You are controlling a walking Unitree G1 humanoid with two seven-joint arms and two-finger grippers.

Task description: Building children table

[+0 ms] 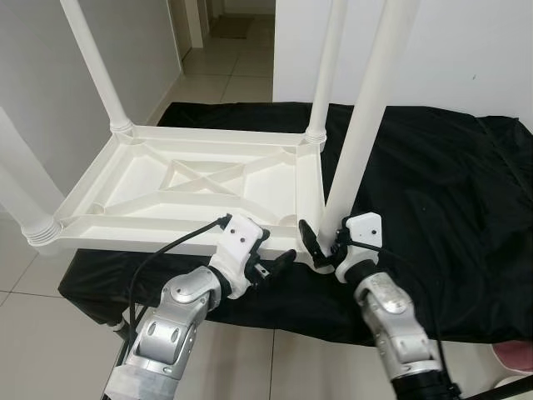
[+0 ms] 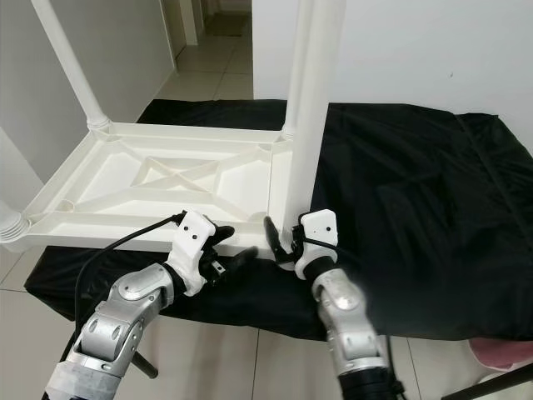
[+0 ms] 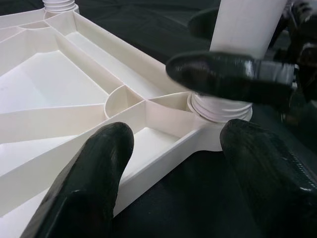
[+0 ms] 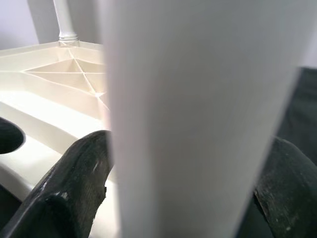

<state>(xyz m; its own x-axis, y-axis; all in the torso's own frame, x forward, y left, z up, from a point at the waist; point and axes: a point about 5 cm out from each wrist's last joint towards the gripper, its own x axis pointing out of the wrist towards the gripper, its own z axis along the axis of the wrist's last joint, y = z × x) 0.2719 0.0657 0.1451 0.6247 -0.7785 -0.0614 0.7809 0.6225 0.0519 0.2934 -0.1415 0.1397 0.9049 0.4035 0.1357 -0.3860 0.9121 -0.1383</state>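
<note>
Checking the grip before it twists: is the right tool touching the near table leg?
Touching. In the right wrist view, the leg fills the gap between the right tool's two fingers, both pressed against its sides.

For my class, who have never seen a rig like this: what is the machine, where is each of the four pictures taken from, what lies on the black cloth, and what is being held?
The machine is a humanoid robot with two silver arms, each ending in two long black fingers. Two pictures come from the cameras in its head, looking down; the other two come from a camera on each wrist, looking along the fingers.

On the black cloth lies a white plastic children's table top, upside down, its legs pointing up. The right gripper clasps the near leg close to where it meets the top's corner; in the right wrist view the leg stands between the fingers. The left gripper is open beside that corner, holding nothing.
</note>
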